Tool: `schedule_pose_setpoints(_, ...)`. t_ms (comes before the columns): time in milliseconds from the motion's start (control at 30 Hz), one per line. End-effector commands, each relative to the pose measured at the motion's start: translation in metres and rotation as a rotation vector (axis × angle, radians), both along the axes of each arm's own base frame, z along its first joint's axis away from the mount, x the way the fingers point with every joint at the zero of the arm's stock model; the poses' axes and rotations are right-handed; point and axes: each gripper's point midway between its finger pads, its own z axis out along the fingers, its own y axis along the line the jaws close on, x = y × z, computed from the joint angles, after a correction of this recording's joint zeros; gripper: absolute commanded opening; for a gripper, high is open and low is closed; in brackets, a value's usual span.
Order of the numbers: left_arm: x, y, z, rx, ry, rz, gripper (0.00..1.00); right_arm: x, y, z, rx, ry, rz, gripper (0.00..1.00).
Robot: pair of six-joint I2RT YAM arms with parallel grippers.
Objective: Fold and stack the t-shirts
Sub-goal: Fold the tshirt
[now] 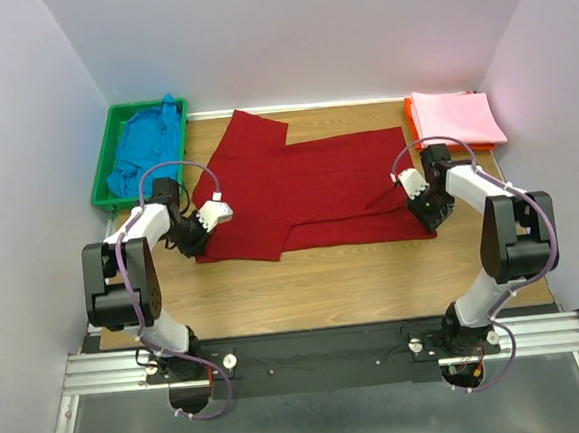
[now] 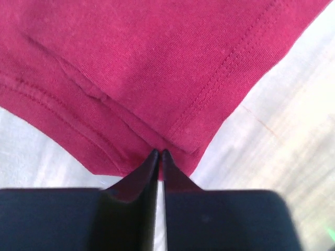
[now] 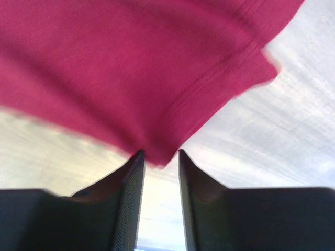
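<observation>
Top external view: one dark red t-shirt (image 1: 308, 190), spread flat across the middle of the wooden table (image 1: 325, 284), one sleeve pointing towards the back wall, its left part lying in a doubled layer. One blue t-shirt (image 1: 149, 147), crumpled inside the green bin (image 1: 101, 161) at the back left corner. One pink t-shirt (image 1: 457, 118), folded square, resting on the orange tray (image 1: 409, 117) at the back right corner. Left gripper (image 1: 209, 218) sits at the red shirt's left edge, near its front corner; right gripper (image 1: 413, 192) sits at the shirt's right edge, near the front right corner. Both arms are bent inward over the table, close to the bin and the tray. Left wrist view: dark red t-shirt (image 2: 157, 68) fills the upper frame, stitched hem running diagonally, pale tabletop showing to either side. Left gripper (image 2: 159, 152) is drawn almost fully together, its black fingers (image 2: 141, 175) pinching the hem at the corner of the cloth. Right wrist view: dark red t-shirt (image 3: 131, 68), blurred, hangs above the pale tabletop, a hemmed corner at upper right. Right gripper (image 3: 159, 152) is partly open, its fingers (image 3: 131, 180) on either side of a bunched fold of the red cloth that dips between the tips.
</observation>
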Motion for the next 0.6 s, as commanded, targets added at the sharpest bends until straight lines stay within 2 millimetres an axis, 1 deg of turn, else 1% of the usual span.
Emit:
schedule_pose_setpoints(0,-0.014,0.000,0.023,-0.012,-0.002,-0.018,0.24,0.003,0.022,0.043,0.132,-0.041,-0.036,0.42)
schedule_pose_setpoints(33,-0.009,-0.004,0.035,-0.034,-0.039,-0.023,0.29,0.007,0.032,0.055,0.184,-0.062,-0.039,0.45)
schedule_pose_setpoints(67,-0.008,-0.006,0.040,-0.045,-0.047,-0.027,0.32,0.006,0.041,0.063,0.233,-0.057,-0.048,0.47)
schedule_pose_setpoints(100,-0.010,-0.011,0.047,-0.070,-0.051,-0.042,0.34,0.012,0.062,0.076,0.325,-0.074,-0.065,0.47)
schedule_pose_setpoints(167,-0.015,-0.016,0.052,-0.099,-0.042,-0.051,0.37,0.014,0.085,0.086,0.416,-0.074,-0.065,0.47)
schedule_pose_setpoints(200,-0.018,-0.020,0.054,-0.119,-0.030,-0.046,0.38,0.014,0.108,0.093,0.505,-0.060,-0.068,0.47)
schedule_pose_setpoints(233,-0.019,-0.021,0.054,-0.129,-0.021,-0.043,0.39,0.014,0.119,0.096,0.549,-0.053,-0.075,0.47)
schedule_pose_setpoints(267,-0.020,-0.022,0.053,-0.138,-0.011,-0.037,0.39,0.017,0.136,0.095,0.595,-0.044,-0.065,0.48)
schedule_pose_setpoints(300,-0.021,-0.024,0.052,-0.148,0.000,-0.033,0.39,0.017,0.148,0.096,0.642,-0.022,-0.106,0.48)
schedule_pose_setpoints(333,-0.025,-0.026,0.047,-0.163,0.034,-0.027,0.39,0.015,0.163,0.098,0.704,0.010,-0.101,0.48)
schedule_pose_setpoints(367,-0.027,-0.028,0.044,-0.175,0.056,-0.013,0.39,0.015,0.181,0.094,0.739,0.047,-0.111,0.48)
schedule_pose_setpoints(400,-0.029,-0.029,0.041,-0.181,0.075,-0.003,0.38,0.013,0.192,0.092,0.764,0.075,-0.112,0.48)
schedule_pose_setpoints(433,-0.030,-0.030,0.037,-0.186,0.094,0.005,0.38,0.009,0.205,0.093,0.803,0.109,-0.104,0.48)
schedule_pose_setpoints(467,-0.033,-0.031,0.031,-0.194,0.129,0.024,0.39,0.004,0.223,0.087,0.823,0.154,-0.110,0.48)
schedule_pose_setpoints(533,-0.033,-0.032,0.025,-0.200,0.164,0.050,0.39,-0.001,0.245,0.084,0.872,0.185,-0.106,0.48)
schedule_pose_setpoints(567,-0.033,-0.032,0.024,-0.205,0.166,0.051,0.39,-0.007,0.252,0.082,0.870,0.210,-0.112,0.49)
